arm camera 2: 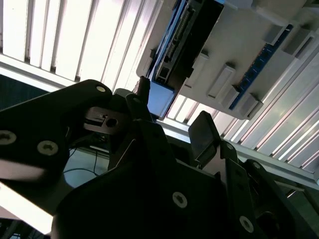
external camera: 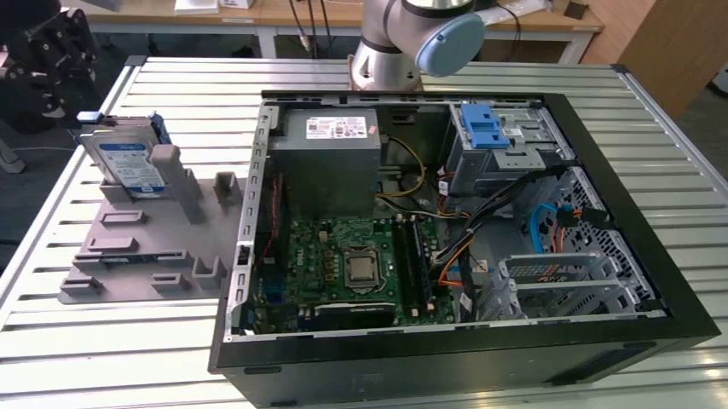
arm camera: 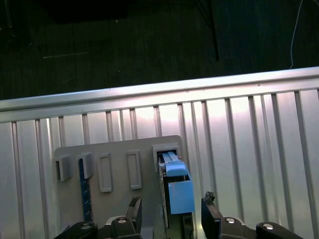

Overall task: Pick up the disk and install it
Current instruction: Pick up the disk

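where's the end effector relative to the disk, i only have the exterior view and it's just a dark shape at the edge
observer: In the first wrist view the end effector is open, and the disk's blue end lines up with the gap between its fingers.
operator: is it gripping yet
observer: No. That view shows a gap on each side between the fingers and the disk.
operator: what's on the disk's far side, i only see the label
observer: The second wrist view shows the disk's other face, which is dark and has no label.
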